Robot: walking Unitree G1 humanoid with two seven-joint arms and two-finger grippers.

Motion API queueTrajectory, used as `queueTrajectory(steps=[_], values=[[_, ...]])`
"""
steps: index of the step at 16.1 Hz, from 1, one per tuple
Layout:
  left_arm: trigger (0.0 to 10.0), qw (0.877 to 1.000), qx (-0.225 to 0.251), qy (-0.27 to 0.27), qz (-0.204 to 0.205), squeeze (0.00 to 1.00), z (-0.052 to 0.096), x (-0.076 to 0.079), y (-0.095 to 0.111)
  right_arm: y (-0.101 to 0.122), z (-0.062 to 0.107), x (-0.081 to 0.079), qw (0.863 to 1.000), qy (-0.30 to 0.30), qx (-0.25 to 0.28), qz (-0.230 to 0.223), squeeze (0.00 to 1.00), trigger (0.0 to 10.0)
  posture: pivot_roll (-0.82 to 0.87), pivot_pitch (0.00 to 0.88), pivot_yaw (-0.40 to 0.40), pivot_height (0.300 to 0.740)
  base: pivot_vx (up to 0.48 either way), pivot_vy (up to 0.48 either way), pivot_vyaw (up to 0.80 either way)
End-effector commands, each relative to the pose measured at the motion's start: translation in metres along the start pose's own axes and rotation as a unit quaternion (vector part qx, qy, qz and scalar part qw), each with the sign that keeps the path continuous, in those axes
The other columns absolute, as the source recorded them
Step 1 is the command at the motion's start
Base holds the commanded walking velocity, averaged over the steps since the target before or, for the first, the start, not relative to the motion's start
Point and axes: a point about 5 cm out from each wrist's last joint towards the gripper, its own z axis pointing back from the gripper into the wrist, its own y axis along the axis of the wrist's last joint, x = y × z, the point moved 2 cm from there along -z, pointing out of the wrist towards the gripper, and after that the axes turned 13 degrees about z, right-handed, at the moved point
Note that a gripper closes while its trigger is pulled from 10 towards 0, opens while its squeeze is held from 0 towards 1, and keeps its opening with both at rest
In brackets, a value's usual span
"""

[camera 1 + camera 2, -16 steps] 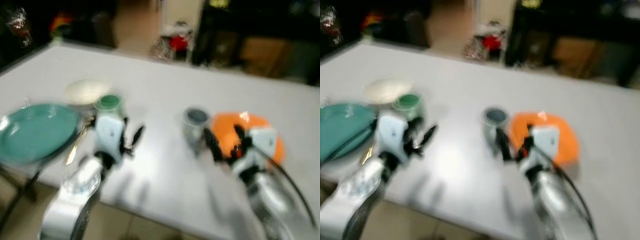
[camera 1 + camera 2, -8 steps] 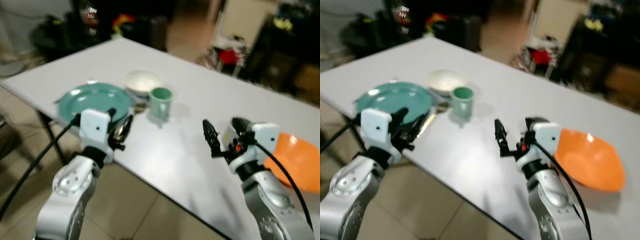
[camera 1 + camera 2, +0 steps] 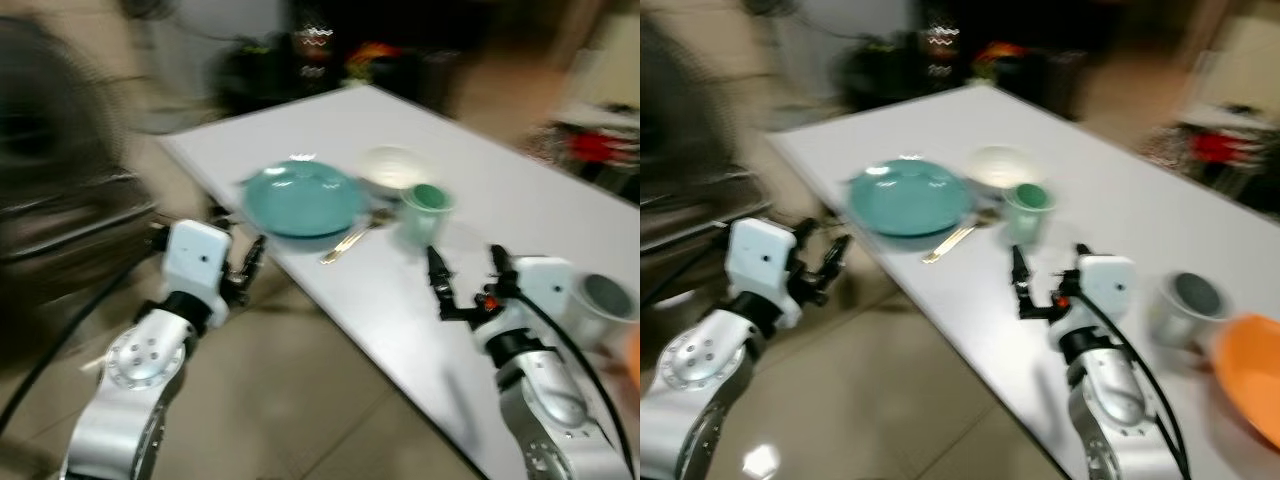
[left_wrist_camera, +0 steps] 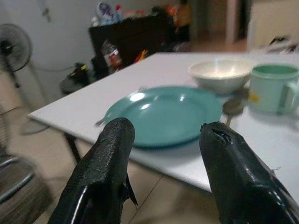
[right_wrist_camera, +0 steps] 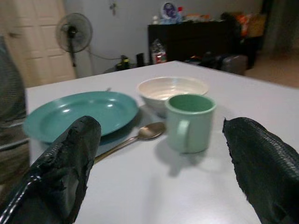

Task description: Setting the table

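Table setting: a teal plate (image 3: 302,199), a white bowl (image 3: 395,167), a green mug (image 3: 424,209) and a spoon (image 3: 352,237) are sitting grouped near one corner of the white table (image 3: 520,215); the spoon is lying between plate and mug, the bowl just behind them.
Other ware: a grey cup (image 3: 1186,305) and an orange bowl (image 3: 1252,372) are standing further along the table on the robot's right, well apart from the teal group.
Left gripper (image 3: 243,272): hanging off the table's edge over the floor, fingers spread wide and carrying nothing.
Right gripper (image 3: 464,283): hovering above the tabletop just in front of the green mug, fingers parted wide and carrying nothing.
Step in hand: judging by the blur in the head views, the robot is facing the teal place setting and lining itself up; nothing is being grasped.
Next move: it likely calls for the right gripper advancing to one piece, the mug or spoon being nearest, and closing on it squarely without knocking the neighbours.
Head views versus wrist views: the head views are giving the whole layout, both arms and the far cup and orange bowl, though smeared.
Left wrist view: it is showing the plate (image 4: 163,114) sharply, framed between the two black fingers (image 4: 101,172).
Right wrist view: it is showing the mug's handle (image 5: 180,134) facing the gripper and a standing fan (image 5: 74,33) by the far wall.
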Motion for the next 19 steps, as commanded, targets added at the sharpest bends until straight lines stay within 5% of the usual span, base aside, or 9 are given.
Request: queueTrajectory(steps=[1,5,9,10,19], values=[[10.0,1.000,-0.005,-0.001,-0.005,0.00,-0.001,0.000,0.000,0.001,-0.001,0.002,1.000,-0.010,0.011,0.012,1.00,10.0,0.06,0.000,-0.017,0.740,0.000,0.000,0.80],[10.0,1.000,-0.004,0.002,0.007,0.00,-0.002,-0.003,0.000,0.001,-0.004,0.002,1.000,-0.022,0.000,0.018,1.00,10.0,0.07,0.000,-0.025,0.740,0.000,0.061,0.40],[10.0,1.000,-0.012,0.006,0.015,0.00,-0.002,-0.003,-0.002,-0.005,-0.003,-0.011,0.999,0.015,-0.012,-0.035,1.00,10.0,0.07,0.000,-0.029,0.740,0.000,0.353,0.00],[10.0,1.000,-0.013,0.006,0.015,0.00,-0.003,-0.004,-0.002,-0.007,-0.003,-0.010,0.999,0.009,-0.019,-0.048,0.00,10.0,0.07,0.000,-0.029,0.740,0.000,0.375,0.00],[10.0,1.000,-0.021,-0.002,0.015,0.00,-0.005,-0.005,-0.002,-0.009,-0.002,-0.012,0.996,0.001,-0.030,-0.087,0.00,10.0,0.07,0.000,-0.004,0.740,0.000,0.372,0.00]])
